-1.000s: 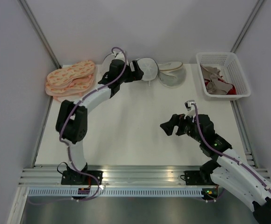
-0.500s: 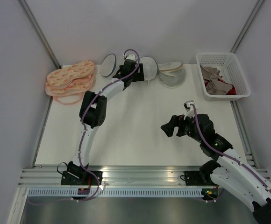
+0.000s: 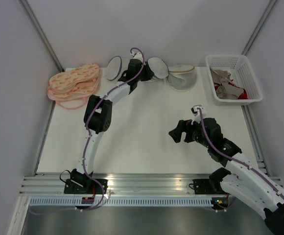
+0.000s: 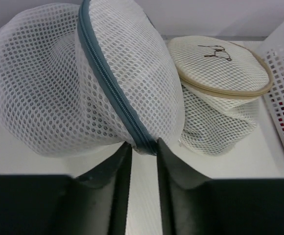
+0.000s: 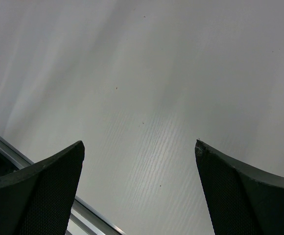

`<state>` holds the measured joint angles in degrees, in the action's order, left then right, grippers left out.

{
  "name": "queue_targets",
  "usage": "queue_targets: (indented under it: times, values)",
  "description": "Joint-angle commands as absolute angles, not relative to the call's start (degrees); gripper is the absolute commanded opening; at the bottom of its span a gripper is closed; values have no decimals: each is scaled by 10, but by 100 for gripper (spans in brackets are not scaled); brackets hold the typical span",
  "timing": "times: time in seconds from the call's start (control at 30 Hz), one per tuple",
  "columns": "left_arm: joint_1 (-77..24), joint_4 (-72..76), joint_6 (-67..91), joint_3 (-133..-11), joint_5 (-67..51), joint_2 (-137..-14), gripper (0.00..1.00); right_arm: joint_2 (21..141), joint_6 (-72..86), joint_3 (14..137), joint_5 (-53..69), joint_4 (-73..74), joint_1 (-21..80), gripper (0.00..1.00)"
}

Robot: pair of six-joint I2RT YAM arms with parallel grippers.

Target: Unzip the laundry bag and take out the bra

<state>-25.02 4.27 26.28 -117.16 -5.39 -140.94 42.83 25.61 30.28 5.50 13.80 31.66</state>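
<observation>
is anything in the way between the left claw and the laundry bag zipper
Nothing visible. The left claw, its jaws close together, sits right at the lower end of the laundry bag's grey-blue zipper. The beige-rimmed mesh bag lies off to the side, clear of it.

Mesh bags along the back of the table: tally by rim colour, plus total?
grey-blue-rim laundry bag: 1
beige-rim mesh bag: 1
dark-rim mesh bag: 1
Total: 3
</observation>
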Motion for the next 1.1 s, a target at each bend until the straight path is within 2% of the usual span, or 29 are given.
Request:
queue_targets:
  times: [0.0, 0.03, 0.13, 0.23, 0.37, 0.5, 0.57, 0.7, 0.83, 1.07]
  values:
    - [-243, 91, 301, -1182, -110, -1396, 28, 435, 252, 320, 32, 127, 319, 98]
    - [-241, 93, 311, -1177, -113, -1390, 17, 435, 252, 318, 31, 127, 319, 98]
    - [-233, 105, 343, -1130, -133, -1356, 2, 432, 258, 314, 25, 129, 319, 97]
    - [-233, 162, 377, -1016, -136, -1297, 2, 419, 264, 312, 10, 133, 319, 95]
    - [-235, 235, 442, -847, -121, -1145, 2, 406, 267, 316, 4, 135, 318, 94]
    - [-255, 304, 508, -622, -78, -993, 2, 406, 279, 319, -23, 135, 318, 93]
    - [-281, 307, 515, -564, -69, -935, 2, 407, 287, 319, -26, 134, 318, 98]
    - [-343, 282, 533, -441, -28, -784, 2, 421, 293, 307, -3, 111, 318, 98]
    - [-379, 260, 551, -366, -31, -704, 2, 435, 304, 256, 97, 18, 319, 97]
    - [-380, 269, 580, -213, -47, -559, 2, 483, 327, 217, 161, -34, 319, 73]
